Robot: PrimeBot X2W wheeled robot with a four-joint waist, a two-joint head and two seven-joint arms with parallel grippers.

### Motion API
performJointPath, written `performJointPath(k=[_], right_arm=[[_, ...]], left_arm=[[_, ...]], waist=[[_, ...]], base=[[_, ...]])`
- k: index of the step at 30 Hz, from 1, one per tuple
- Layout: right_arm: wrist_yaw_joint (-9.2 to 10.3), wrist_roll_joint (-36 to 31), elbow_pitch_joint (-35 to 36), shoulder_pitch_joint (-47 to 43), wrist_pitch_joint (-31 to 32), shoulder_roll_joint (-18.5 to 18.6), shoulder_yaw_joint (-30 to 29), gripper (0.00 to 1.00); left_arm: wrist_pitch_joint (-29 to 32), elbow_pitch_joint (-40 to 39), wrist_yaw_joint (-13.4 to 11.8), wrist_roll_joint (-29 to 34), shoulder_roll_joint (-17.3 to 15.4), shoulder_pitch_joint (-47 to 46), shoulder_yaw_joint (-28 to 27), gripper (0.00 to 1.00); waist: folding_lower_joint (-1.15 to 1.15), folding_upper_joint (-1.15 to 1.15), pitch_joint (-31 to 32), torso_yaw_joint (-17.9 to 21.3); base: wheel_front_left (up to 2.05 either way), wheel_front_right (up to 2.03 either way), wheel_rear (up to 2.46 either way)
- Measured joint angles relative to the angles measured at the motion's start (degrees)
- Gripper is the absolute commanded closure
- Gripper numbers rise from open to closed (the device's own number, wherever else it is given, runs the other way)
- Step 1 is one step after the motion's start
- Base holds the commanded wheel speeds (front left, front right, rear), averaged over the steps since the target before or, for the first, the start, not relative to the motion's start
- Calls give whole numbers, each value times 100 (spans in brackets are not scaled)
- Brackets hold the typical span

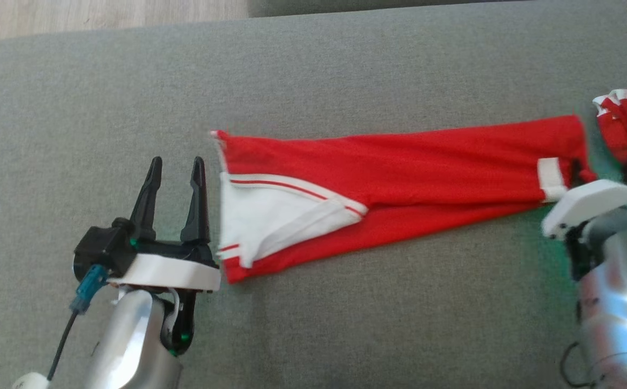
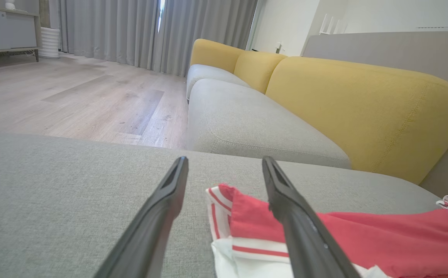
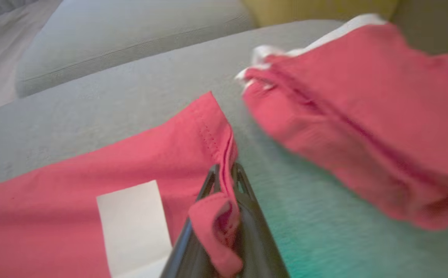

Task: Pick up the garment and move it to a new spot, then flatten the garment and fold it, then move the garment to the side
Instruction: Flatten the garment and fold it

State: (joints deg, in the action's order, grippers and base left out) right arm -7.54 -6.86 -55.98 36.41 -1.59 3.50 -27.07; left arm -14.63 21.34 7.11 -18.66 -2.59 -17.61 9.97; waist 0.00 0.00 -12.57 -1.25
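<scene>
Lying long, left to right, the garment [image 1: 399,178] has one end pinched in the right pincer [image 3: 225,172] and the other beside the open left pincer [image 1: 177,160].

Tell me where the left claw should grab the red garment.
Grip the garment at its striped left edge, coming from the left, low along the cushion. That edge lies flat beside the open left claw, and the right claw already pinches the opposite end, so it would likely lift evenly.
</scene>
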Motion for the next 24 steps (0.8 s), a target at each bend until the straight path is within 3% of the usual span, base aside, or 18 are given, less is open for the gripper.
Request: performJointPath(k=[9,13,19,24], right_arm=[[0,-304,338,-3,-162,826,-270,100],[0,-223,358,2,-252,586,-11,100],[0,18,506,7,-301,92,903,100],[0,654,671,5,-266,27,1850,100]], left_arm=[[0,13,3,-54,7,2,-2,0],[0,32,3,-110,11,38,-1,0],[0,45,4,-111,11,171,-29,0],[0,45,4,-112,11,361,-83,0]], waist=[[0,0,168,46],[-1,0,345,45],[-1,0,676,5],[-1,0,941,-113]], base=[[0,0,0],[0,0,0],[0,0,0],[0,0,0]])
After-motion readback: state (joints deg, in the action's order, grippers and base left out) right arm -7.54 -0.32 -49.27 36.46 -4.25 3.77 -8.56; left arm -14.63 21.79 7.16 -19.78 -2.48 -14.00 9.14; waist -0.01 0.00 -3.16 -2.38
